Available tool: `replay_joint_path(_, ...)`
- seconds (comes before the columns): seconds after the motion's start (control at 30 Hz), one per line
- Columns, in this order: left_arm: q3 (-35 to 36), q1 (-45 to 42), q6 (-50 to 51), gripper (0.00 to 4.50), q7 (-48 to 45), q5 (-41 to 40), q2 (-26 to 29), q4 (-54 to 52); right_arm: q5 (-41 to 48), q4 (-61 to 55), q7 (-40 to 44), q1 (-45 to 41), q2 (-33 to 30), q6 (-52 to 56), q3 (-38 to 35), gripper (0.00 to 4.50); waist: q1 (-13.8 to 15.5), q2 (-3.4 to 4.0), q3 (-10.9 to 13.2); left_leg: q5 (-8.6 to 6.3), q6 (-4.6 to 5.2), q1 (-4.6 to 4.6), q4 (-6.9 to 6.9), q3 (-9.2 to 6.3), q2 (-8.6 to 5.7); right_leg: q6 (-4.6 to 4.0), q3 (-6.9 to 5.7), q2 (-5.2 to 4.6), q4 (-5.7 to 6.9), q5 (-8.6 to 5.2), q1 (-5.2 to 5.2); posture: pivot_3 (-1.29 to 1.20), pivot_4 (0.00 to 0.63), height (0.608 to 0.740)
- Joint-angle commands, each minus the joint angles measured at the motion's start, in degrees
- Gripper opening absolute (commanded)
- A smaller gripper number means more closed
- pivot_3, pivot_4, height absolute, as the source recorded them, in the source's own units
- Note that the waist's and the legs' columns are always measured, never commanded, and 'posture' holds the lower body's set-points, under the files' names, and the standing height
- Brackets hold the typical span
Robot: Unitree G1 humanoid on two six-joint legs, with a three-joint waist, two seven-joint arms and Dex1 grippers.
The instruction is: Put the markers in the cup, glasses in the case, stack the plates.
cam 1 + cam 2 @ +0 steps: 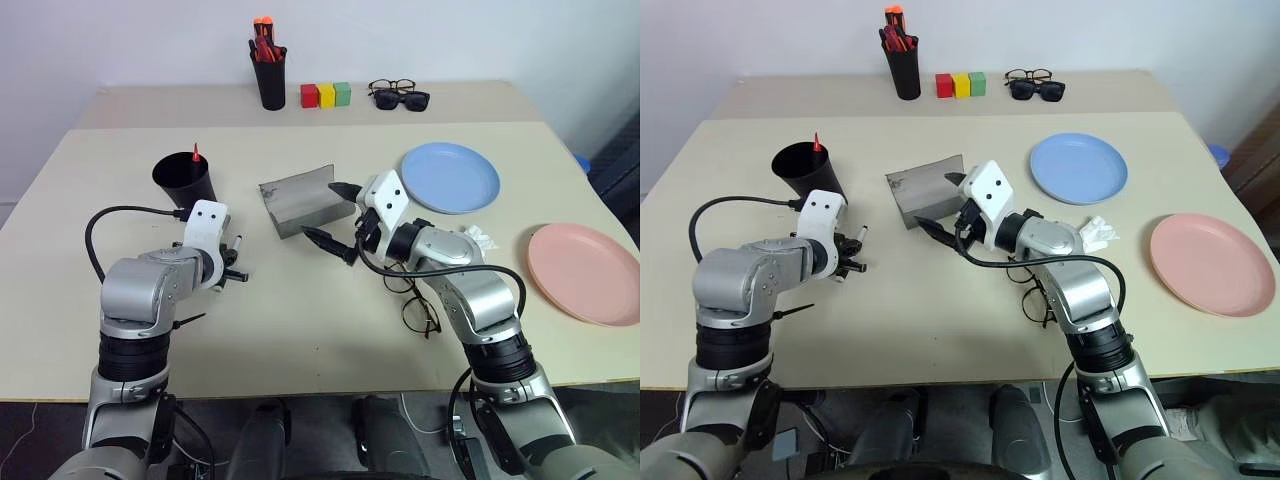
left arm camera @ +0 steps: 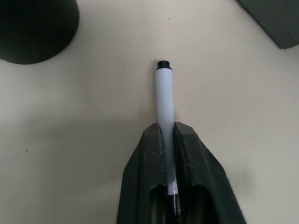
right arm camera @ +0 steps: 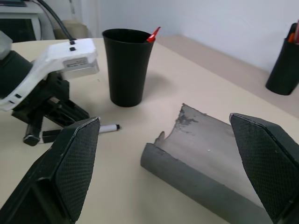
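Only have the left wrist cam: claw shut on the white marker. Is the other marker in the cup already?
Observer: Yes. The other marker stands in the cup, its red tip poking above the rim.
Operator: What is the right claw doing?
Observer: The right claw is open and holds nothing. It hovers beside the open case.
Operator: And the glasses?
Observer: The glasses lie on the table by the right forearm, not in the case.
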Motion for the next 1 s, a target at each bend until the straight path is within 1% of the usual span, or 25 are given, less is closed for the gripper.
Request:
replay_joint_path(0.03,3.5,0.5,-14.2,0.04,-5.6,-3.1,0.8,-8.3,1.1,-2.0,0.6,-0.9,-0.2,-0.4,-0.5,4.50,0.1,-0.01,0.0,0.01,-0.02,-0.01,-0.01,0.00,0.00,0.00,0.00,0.00,-0.01,0.00,-0.01,0.00,0.150,0.740)
replay_joint_path(0.07,3.8,1.2,-18.2,0.04,-7.6,-3.7,1.8,-10.1,1.2,-2.0,0.7,-0.9,-0.2,-0.4,-0.6,4.50,0.1,-0.01,0.0,0.02,-0.05,-0.02,-0.01,0.00,0.00,-0.01,0.00,-0.02,-0.02,0.00,-0.01,0.00,0.150,0.740)
replay_joint_path(0.13,8.2,-0.8,-27.7,0.04,-12.7,-7.8,1.5,-11.5,1.3,-1.7,0.7,-1.2,0.0,-0.5,-0.8,4.50,0.1,0.00,0.0,0.02,-0.06,-0.02,-0.04,0.03,0.00,-0.02,0.01,-0.04,-0.06,0.00,-0.02,0.00,0.150,0.740)
replay_joint_path(0.17,10.3,-2.5,-30.2,0.04,-12.5,-9.0,0.7,-10.5,1.4,-1.5,0.7,-1.5,0.2,-0.6,-0.8,4.50,0.1,0.00,0.0,0.04,-0.08,-0.03,-0.05,0.03,0.00,-0.02,0.00,-0.05,-0.07,0.00,-0.03,0.00,0.150,0.740)
replay_joint_path(0.2,11.2,-4.3,-32.6,0.04,-11.2,-8.5,0.4,-8.9,1.4,-1.3,0.7,-1.7,0.4,-0.8,-0.7,4.50,0.2,0.00,0.0,0.04,-0.09,-0.03,-0.05,0.02,0.00,-0.03,-0.01,-0.04,-0.07,0.00,-0.02,0.00,0.150,0.740)
replay_joint_path(0.3,8.9,-9.7,-44.1,0.04,-3.7,0.4,0.7,-0.3,1.6,-0.5,0.3,-2.9,1.8,-1.3,-0.3,4.50,0.3,-0.01,0.0,0.04,-0.09,-0.01,-0.02,0.03,-0.02,-0.01,0.00,-0.05,-0.09,0.01,0.03,0.00,0.150,0.740)
replay_joint_path(0.37,7.1,-11.7,-51.2,0.04,0.2,6.0,1.6,6.5,1.7,0.2,-0.2,-4.0,3.1,-1.6,0.0,4.50,0.0,0.00,0.0,0.04,-0.08,0.01,-0.02,0.03,-0.02,-0.01,0.00,-0.03,-0.08,0.01,0.04,0.00,0.150,0.740)
replay_joint_path(0.5,7.1,-13.0,-61.9,0.04,4.9,10.6,1.7,17.7,1.3,0.9,-0.8,-5.3,5.5,-2.1,1.0,4.50,0.0,0.00,0.0,0.04,-0.08,0.00,-0.05,0.03,-0.02,-0.01,0.00,-0.02,-0.06,0.01,-0.01,0.00,0.150,0.740)
replay_joint_path(0.57,7.4,-12.7,-65.5,0.04,6.0,11.3,1.4,21.9,1.0,1.0,-1.1,-5.6,6.5,-2.2,1.7,4.50,0.0,0.00,0.0,0.05,-0.07,-0.02,-0.04,0.03,-0.02,-0.01,0.00,-0.02,-0.06,0.01,-0.03,0.00,0.150,0.740)
replay_joint_path(0.67,6.9,-11.5,-69.9,0.04,6.2,11.8,1.1,25.5,0.9,0.4,-1.4,-5.2,7.0,-2.2,1.9,4.50,0.0,0.00,0.0,0.05,-0.08,-0.03,-0.04,0.03,-0.02,0.00,0.00,-0.03,-0.06,0.01,-0.04,0.00,0.150,0.740)
replay_joint_path(0.87,6.9,-9.3,-72.2,0.04,6.4,11.5,0.3,28.5,1.0,-0.4,-1.8,-4.5,6.5,-1.8,1.6,4.50,0.0,0.00,0.0,0.05,-0.07,-0.03,-0.04,0.03,-0.03,0.00,-0.01,-0.03,-0.04,0.02,-0.03,0.00,0.150,0.740)
replay_joint_path(0.97,6.7,-8.6,-72.6,1.13,6.8,11.7,-0.1,28.8,1.1,-0.5,-1.8,-4.5,6.3,-1.8,1.6,4.50,0.0,0.00,0.0,0.05,-0.08,-0.03,-0.03,0.02,-0.03,0.00,-0.01,-0.03,-0.03,0.02,-0.03,0.00,0.150,0.740)
replay_joint_path(1.0,7.0,-8.7,-72.4,1.59,7.0,11.4,-0.4,28.6,1.1,-0.5,-1.8,-4.6,6.2,-1.8,1.5,4.50,0.0,0.00,0.0,0.05,-0.08,-0.03,-0.03,0.02,-0.02,0.00,-0.01,-0.02,-0.03,0.02,-0.04,0.00,0.150,0.740)
